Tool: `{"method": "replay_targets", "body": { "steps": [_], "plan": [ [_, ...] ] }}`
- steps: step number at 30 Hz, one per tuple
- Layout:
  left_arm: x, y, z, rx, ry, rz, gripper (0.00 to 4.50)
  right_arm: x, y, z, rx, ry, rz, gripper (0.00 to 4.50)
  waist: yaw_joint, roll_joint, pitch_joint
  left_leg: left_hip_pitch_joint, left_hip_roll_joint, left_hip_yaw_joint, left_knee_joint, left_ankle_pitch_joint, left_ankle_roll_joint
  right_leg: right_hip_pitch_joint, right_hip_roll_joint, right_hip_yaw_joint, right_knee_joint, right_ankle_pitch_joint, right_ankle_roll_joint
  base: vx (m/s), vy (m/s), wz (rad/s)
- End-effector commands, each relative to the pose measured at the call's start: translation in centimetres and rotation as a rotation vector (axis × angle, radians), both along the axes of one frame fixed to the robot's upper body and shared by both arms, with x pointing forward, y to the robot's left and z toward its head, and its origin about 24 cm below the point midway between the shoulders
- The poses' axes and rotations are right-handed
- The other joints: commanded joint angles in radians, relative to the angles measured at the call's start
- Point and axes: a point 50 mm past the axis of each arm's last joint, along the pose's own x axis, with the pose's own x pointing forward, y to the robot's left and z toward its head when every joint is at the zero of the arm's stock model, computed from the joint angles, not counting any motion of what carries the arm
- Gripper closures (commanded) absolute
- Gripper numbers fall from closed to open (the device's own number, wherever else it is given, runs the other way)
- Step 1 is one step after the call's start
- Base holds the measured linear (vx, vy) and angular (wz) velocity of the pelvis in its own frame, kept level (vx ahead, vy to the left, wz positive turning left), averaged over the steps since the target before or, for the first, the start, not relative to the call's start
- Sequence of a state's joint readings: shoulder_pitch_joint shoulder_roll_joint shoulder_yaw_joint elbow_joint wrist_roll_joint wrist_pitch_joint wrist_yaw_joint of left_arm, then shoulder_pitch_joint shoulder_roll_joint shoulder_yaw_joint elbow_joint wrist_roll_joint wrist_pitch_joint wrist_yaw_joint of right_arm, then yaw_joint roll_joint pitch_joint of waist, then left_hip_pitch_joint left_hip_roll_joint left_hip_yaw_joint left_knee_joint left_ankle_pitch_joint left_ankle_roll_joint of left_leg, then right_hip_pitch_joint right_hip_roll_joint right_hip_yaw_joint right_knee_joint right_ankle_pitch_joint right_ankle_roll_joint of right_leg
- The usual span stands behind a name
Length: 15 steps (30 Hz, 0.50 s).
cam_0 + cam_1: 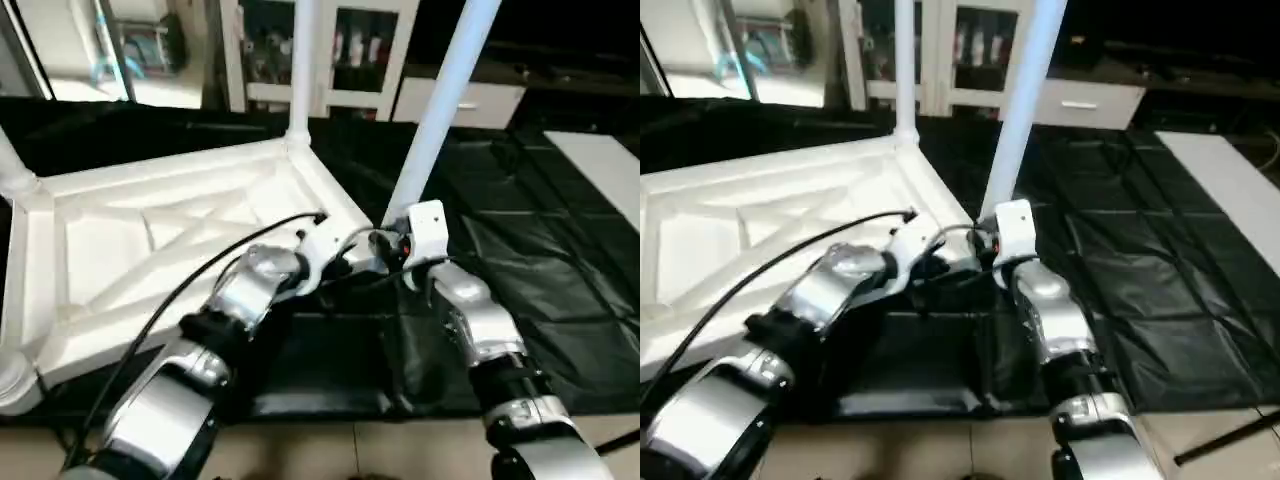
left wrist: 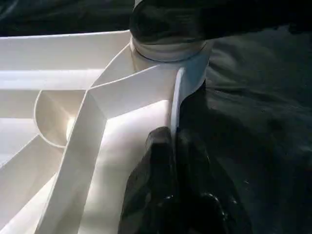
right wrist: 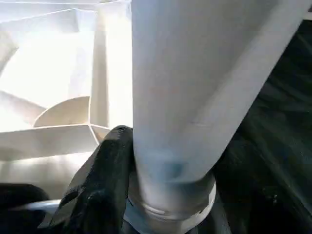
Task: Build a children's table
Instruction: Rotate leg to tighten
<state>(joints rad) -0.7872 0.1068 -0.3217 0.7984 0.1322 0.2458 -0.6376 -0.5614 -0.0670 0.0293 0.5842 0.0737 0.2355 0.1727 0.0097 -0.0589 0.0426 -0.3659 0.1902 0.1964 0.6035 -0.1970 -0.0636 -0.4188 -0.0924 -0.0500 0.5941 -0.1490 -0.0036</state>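
The white table top [image 1: 100, 250] lies upside down on a black mat, its X ribs facing up. One white leg [image 1: 303, 60] stands in the far corner socket, and another leg [image 1: 12, 170] rises at the far left corner. A third leg [image 1: 440, 110] leans to the right out of the near right corner socket [image 3: 170, 204]. My right gripper [image 3: 170, 165] is shut around this leg's base, with one black finger [image 3: 109, 165] against it. My left gripper [image 2: 173, 136] is shut on the top's thin side wall [image 2: 176, 97] just beside that socket.
The black mat [image 1: 540, 260] spreads to the right of the table top. White cabinets [image 1: 370, 60] stand behind it. A white board [image 1: 600, 160] lies at the far right. A black cable [image 1: 200, 270] runs over my left forearm. Pale floor [image 1: 400, 450] shows at the near edge.
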Motion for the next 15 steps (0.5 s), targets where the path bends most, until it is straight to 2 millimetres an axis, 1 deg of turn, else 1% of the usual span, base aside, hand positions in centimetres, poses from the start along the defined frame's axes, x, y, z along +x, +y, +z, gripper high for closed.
{"method": "replay_targets", "body": {
  "steps": [1,2,3,4,5,8,9,10,11,12,13,14,15],
  "plan": [
    [1.8,1.7,1.4,0.024,-0.128,0.225,4.5,-1.1,3.4,-1.4,0.0,0.061,0.126,2.43,0.008,0.003,-0.067,0.008,0.029,-0.014,-0.076,-0.195,0.031,0.047,-0.044,0.032,-0.062,-0.183,-0.209,0.0,0.0,0.0],
    [1.8,1.7,1.4,0.028,-0.131,0.226,4.5,-1.1,3.4,-1.4,-0.001,0.059,0.124,2.43,0.008,0.003,-0.068,0.007,0.029,-0.014,-0.075,-0.167,0.043,0.051,-0.044,0.032,-0.057,-0.147,-0.221,0.0,0.0,0.0],
    [1.8,1.7,1.4,0.03,-0.131,0.227,4.5,-1.1,3.4,-1.3,0.001,0.053,0.125,2.43,0.009,0.005,-0.068,0.007,0.029,-0.013,-0.074,-0.155,0.048,0.052,-0.044,0.032,-0.055,-0.131,-0.226,0.0,0.0,0.0],
    [1.8,1.7,1.3,0.03,-0.13,0.228,4.5,-1.0,3.5,-1.2,0.015,0.048,0.128,2.43,0.01,0.004,-0.067,0.007,0.03,-0.012,-0.075,-0.148,0.058,0.052,-0.044,0.032,-0.055,-0.123,-0.232,0.0,0.0,0.0],
    [1.8,1.7,1.3,0.035,-0.13,0.221,4.5,-1.0,3.5,-1.1,0.035,0.038,0.14,2.43,0.011,0.002,-0.065,0.008,0.03,-0.011,-0.075,-0.158,0.061,0.052,-0.045,0.032,-0.058,-0.141,-0.233,0.0,0.0,0.0],
    [1.6,1.9,1.0,0.041,-0.128,0.194,4.5,-1.2,3.4,-0.4,0.093,0.003,0.225,2.43,0.013,0.003,-0.063,0.01,0.033,-0.013,-0.078,-0.198,0.046,0.05,-0.046,0.032,-0.065,-0.209,-0.219,0.0,0.0,0.0],
    [1.6,1.9,1.0,0.041,-0.128,0.193,4.5,-1.2,3.4,-0.4,0.098,0.003,0.228,2.43,0.013,0.003,-0.063,0.01,0.032,-0.013,-0.079,-0.205,0.045,0.051,-0.045,0.032,-0.066,-0.215,-0.216,0.0,0.0,0.0],
    [1.4,1.9,0.8,0.037,-0.126,0.147,4.5,-1.6,2.8,0.2,0.19,0.005,0.306,2.43,0.015,0.003,-0.063,0.012,0.034,-0.013,-0.079,-0.211,0.047,0.052,-0.045,0.032,-0.066,-0.211,-0.213,0.0,0.0,0.0],
    [1.4,1.9,0.8,0.037,-0.126,0.147,4.5,-1.6,2.8,0.2,0.19,0.005,0.306,2.43,0.019,0.002,-0.063,0.011,0.036,-0.013,-0.078,-0.205,0.056,0.053,-0.046,0.032,-0.064,-0.194,-0.215,0.0,0.0,0.0],
    [1.2,2.0,0.7,0.044,-0.121,0.136,4.5,-1.7,2.4,0.3,0.206,-0.002,0.332,2.43,0.019,0.001,-0.063,0.009,0.035,-0.013,-0.078,-0.194,0.058,0.053,-0.045,0.033,-0.062,-0.184,-0.217,0.0,0.0,0.0],
    [1.1,2.1,0.6,0.05,-0.125,0.111,4.5,-1.9,2.0,0.4,0.216,-0.006,0.356,2.12,0.024,0.001,-0.065,0.01,0.035,-0.012,-0.077,-0.174,0.064,0.053,-0.046,0.032,-0.06,-0.163,-0.224,0.0,0.0,0.0],
    [0.7,2.4,0.1,0.066,-0.104,0.084,4.5,-2.3,0.9,0.6,0.231,-0.012,0.397,1.94,0.03,-0.001,-0.065,0.01,0.037,-0.011,-0.076,-0.162,0.073,0.055,-0.047,0.032,-0.058,-0.147,-0.229,0.0,0.0,0.0],
    [0.5,2.4,0.0,0.07,-0.107,0.051,4.5,-2.4,0.3,0.7,0.238,-0.011,0.411,1.82,0.032,-0.003,-0.064,0.009,0.038,-0.01,-0.074,-0.149,0.088,0.055,-0.047,0.033,-0.054,-0.12,-0.237,0.0,0.0,0.0]
  ]
}}
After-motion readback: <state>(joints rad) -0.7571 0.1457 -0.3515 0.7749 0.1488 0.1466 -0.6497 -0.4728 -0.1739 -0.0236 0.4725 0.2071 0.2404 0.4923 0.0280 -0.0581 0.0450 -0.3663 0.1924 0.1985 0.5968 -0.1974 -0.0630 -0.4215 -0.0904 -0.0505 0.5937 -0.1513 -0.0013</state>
